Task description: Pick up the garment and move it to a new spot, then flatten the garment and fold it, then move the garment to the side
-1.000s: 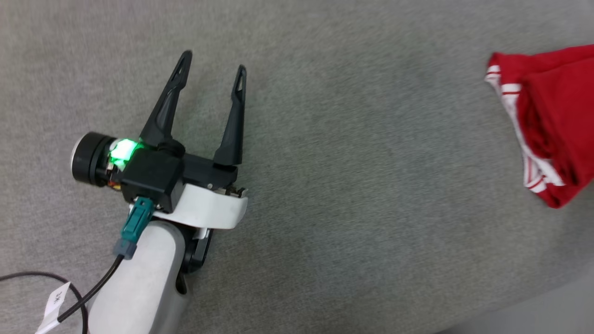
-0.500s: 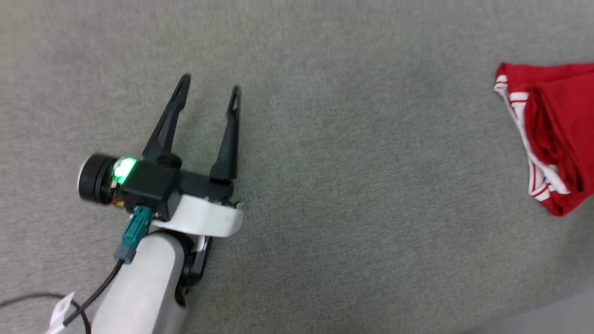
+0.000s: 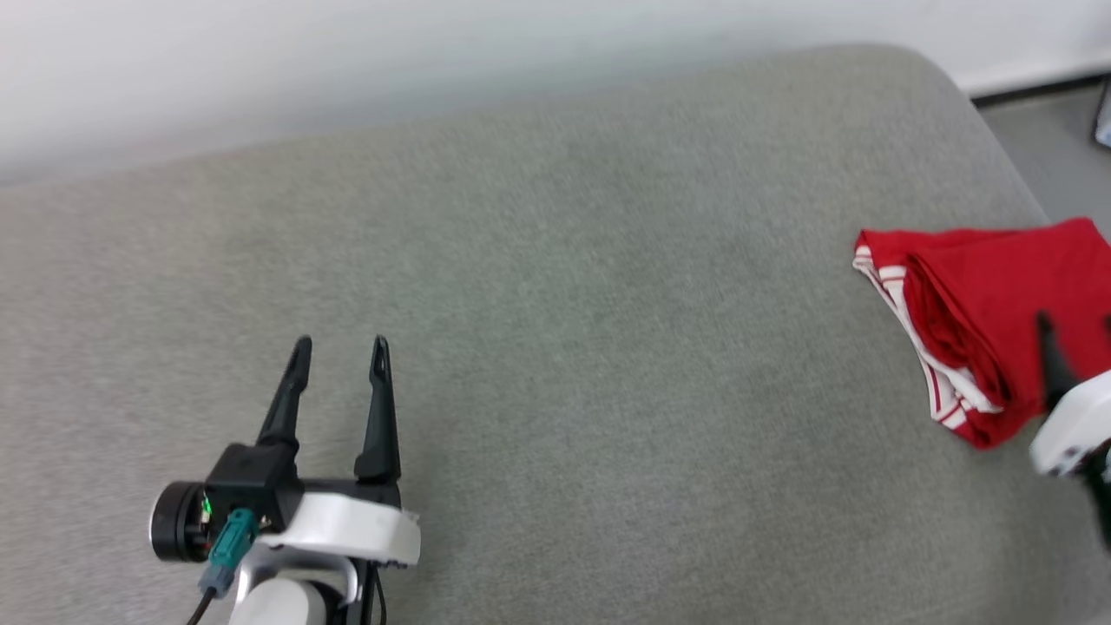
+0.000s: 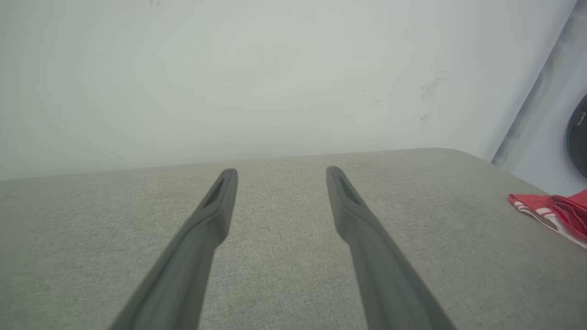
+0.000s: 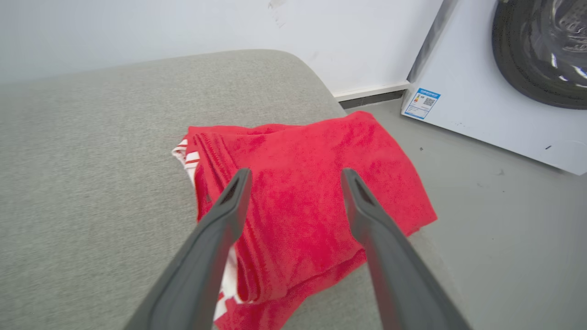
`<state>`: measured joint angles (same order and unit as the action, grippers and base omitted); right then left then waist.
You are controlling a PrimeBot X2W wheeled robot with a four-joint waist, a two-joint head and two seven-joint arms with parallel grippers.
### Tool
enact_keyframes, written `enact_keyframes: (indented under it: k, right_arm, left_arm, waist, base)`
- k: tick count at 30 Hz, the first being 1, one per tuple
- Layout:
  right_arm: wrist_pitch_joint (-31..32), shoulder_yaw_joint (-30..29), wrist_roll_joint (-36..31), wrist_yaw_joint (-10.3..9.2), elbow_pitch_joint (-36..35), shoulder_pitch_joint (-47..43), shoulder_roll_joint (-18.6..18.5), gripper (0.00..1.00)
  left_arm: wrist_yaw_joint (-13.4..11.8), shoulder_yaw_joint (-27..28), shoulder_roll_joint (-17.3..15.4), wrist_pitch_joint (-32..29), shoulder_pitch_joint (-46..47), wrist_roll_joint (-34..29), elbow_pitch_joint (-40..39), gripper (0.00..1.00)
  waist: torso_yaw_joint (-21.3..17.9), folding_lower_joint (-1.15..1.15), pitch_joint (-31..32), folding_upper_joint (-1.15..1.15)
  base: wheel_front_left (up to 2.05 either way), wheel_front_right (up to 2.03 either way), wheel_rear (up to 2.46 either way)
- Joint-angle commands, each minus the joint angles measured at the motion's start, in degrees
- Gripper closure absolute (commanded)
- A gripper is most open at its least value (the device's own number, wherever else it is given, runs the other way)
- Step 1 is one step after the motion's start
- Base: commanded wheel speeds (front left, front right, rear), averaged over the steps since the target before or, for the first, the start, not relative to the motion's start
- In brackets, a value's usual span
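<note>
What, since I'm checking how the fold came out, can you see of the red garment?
The garment is red, of soft knit-looking fabric, folded into a thick, roughly rectangular bundle with stacked layers showing along one side. White cloth with red-and-white striped trim peeks out at that side. It lies on the grey cushion, at its right end near the edge. The right gripper hangs open over it, gripping nothing.
</note>
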<state>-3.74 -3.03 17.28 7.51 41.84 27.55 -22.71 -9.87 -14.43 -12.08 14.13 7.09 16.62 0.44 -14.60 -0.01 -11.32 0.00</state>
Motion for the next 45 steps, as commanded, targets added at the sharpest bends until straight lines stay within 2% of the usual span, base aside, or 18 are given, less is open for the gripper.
enact_keyframes:
  k: [1, 5, 12, 19, 23, 33, 45]
  right_arm:
    - [0.74, 0.1, 0.2, -0.04, -3.84, -3.25, 1.59, 0.0]
    - [3.33, 0.67, 0.58, -0.04, -15.03, -10.27, 5.37, 0.0]
    - [6.24, 3.07, 0.7, -0.04, -31.91, -18.97, 9.17, 0.0]
    - [6.55, 4.19, -2.35, -0.05, -41.52, -24.64, 11.6, 0.0]
    - [7.24, 3.23, -3.9, -0.04, -44.63, -27.54, 12.64, 0.0]
    - [8.15, 2.26, -4.99, -0.04, -47.03, -31.58, 14.6, 0.0]
    - [8.14, 2.89, -6.05, -0.04, -48.04, -31.5, 14.23, 0.0]
  left_arm:
    - [-0.37, 0.51, -0.03, 0.36, -1.3, 0.45, 0.34, 0.0]
    - [-0.8, 1.5, 0.17, 0.54, -3.35, 1.52, 1.16, 0.0]
    - [-1.68, 3.75, -0.57, 0.83, -6.12, 2.18, 1.97, 0.0]
    - [-1.88, 4.8, -1.46, 1.0, -9.0, 2.29, 3.28, 0.0]
    - [-1.33, 4.76, -1.88, 1.02, -10.27, 2.32, 3.94, 0.0]
    - [-0.22, 4.15, -2.37, 1.1, -12.13, 2.08, 6.07, 0.0]
    - [0.46, 4.07, -2.86, 1.13, -11.84, 2.69, 8.04, 0.0]
  waist:
    - [2.21, 0.01, 3.57, 0.0]
    - [4.57, 0.01, 5.89, 0.0]
    - [8.06, 0.01, 8.75, 0.0]
    - [9.52, 0.01, 11.59, 0.0]
    - [9.44, 0.01, 12.68, 0.0]
    - [9.91, 0.01, 14.74, 0.0]
    - [10.77, 0.01, 15.22, 0.0]
  base:
    - [0.0, 0.0, 0.0]
    - [0.0, 0.0, 0.0]
    - [0.0, 0.0, 0.0]
    - [0.0, 0.0, 0.0]
    - [0.0, 0.0, 0.0]
    - [0.0, 0.0, 0.0]
    - [0.0, 0.0, 0.0]
